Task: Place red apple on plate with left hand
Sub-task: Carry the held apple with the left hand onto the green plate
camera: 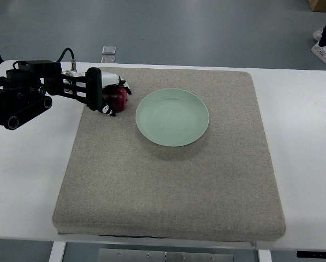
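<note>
- The left hand (106,91) reaches in from the left edge, its fingers (109,111) curled around the red apple (118,98).
- The apple sits near the far-left part of the grey mat (168,185), just beside the pale green plate (172,117), not on it.
- The mat lies on the white bench (26,174).
- A person's white shoe (325,53) shows at the upper right, on the floor.

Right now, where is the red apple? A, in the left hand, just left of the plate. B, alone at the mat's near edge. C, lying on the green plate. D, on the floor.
A: the left hand is closed around the red apple, beside the bare green plate.
</note>
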You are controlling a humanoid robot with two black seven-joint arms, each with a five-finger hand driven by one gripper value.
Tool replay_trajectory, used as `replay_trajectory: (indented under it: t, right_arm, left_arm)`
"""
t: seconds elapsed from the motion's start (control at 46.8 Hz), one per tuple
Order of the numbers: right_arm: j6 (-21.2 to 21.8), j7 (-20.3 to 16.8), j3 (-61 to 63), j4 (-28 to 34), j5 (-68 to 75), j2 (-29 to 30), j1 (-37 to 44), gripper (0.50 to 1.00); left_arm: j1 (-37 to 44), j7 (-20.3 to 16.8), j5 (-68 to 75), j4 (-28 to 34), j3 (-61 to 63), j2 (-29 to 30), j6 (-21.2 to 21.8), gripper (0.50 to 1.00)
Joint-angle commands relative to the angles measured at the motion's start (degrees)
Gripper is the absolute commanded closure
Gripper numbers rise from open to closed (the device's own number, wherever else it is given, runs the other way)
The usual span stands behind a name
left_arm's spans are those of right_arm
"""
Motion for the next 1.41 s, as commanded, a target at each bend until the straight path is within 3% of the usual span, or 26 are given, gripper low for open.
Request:
replay_trajectory:
  t: [0.0, 0.15, 0.47, 1.025, 1.239, 1.388]
  right_arm:
    - [-0.07, -0.02, 0.0, 0.01, 0.0, 0.0, 0.0, 0.568]
    - [0.01, -0.02, 0.0, 0.01, 0.0, 0.0, 0.0, 0.568]
    - [0.01, -0.02, 0.0, 0.01, 0.0, 0.0, 0.0, 0.57]
    - [-0.07, -0.02, 0.0, 0.01, 0.0, 0.0, 0.0, 0.568]
    - [0.01, -0.02, 0.0, 0.01, 0.0, 0.0, 0.0, 0.57]
    - [0.01, -0.02, 0.0, -0.08, 0.0, 0.0, 0.0, 0.57]
  left_arm:
    - [0.0, 0.01, 0.07, 0.17, 0.01, -0.09, 0.23, 0.876]
    - [-0.18, 0.1, -0.02, 0.26, -0.08, -0.09, 2.34, 0.909]
    - [-0.88, 0.01, -0.63, -0.62, -1.22, -1.05, 8.49, 0.892]
    - [-0.88, -0.08, -0.55, -10.9, -1.84, -4.66, 8.75, 0.849]
    - [-0.53, 0.01, -0.11, -10.9, -1.75, -7.03, 8.75, 0.84]
    - [-0.09, 0.01, -0.02, -10.47, -1.49, -7.65, 8.75, 0.802]
